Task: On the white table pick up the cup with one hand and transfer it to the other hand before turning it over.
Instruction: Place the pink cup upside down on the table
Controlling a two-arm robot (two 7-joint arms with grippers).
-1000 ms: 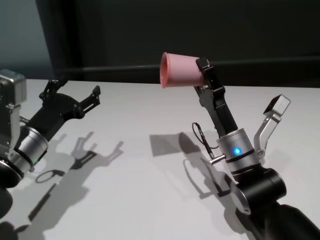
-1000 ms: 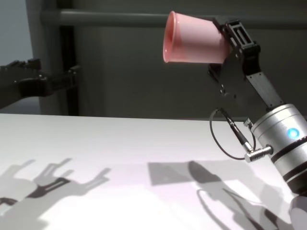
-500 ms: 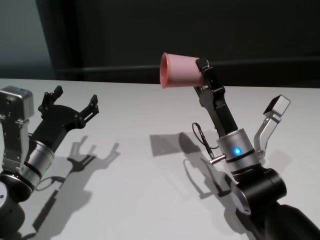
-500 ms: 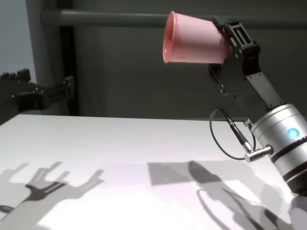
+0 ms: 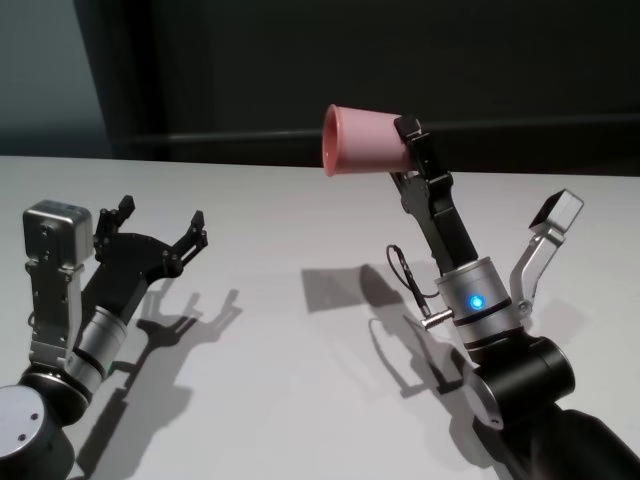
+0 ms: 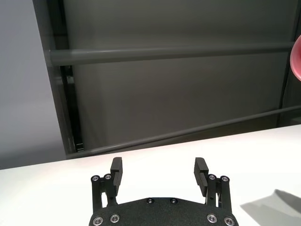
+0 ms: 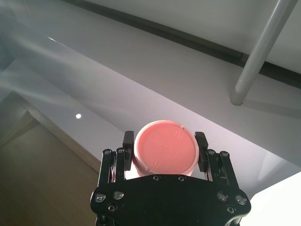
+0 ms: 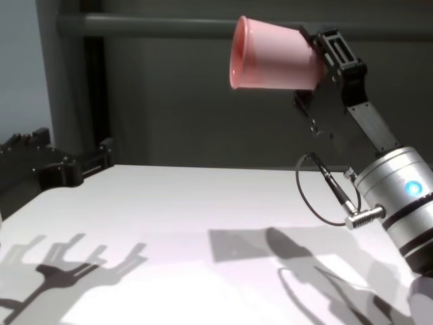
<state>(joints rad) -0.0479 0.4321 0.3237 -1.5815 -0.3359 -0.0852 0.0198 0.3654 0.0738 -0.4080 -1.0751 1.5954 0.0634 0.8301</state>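
Observation:
The pale pink cup lies sideways high above the white table, its mouth turned to the left. My right gripper, on the arm with the blue light, is shut on the cup's base end. The right wrist view shows the cup's bottom between both fingers. The chest view shows the cup and the right gripper above the table. My left gripper is open and empty, low at the left, well apart from the cup. It also shows in the left wrist view and chest view.
A dark wall with horizontal rails stands behind the table's far edge. Shadows of both arms and the cup fall on the tabletop. A sliver of the cup shows at the edge of the left wrist view.
My left arm has drawn back and lowered toward the table, its gripper still open. My right arm and the cup have not moved.

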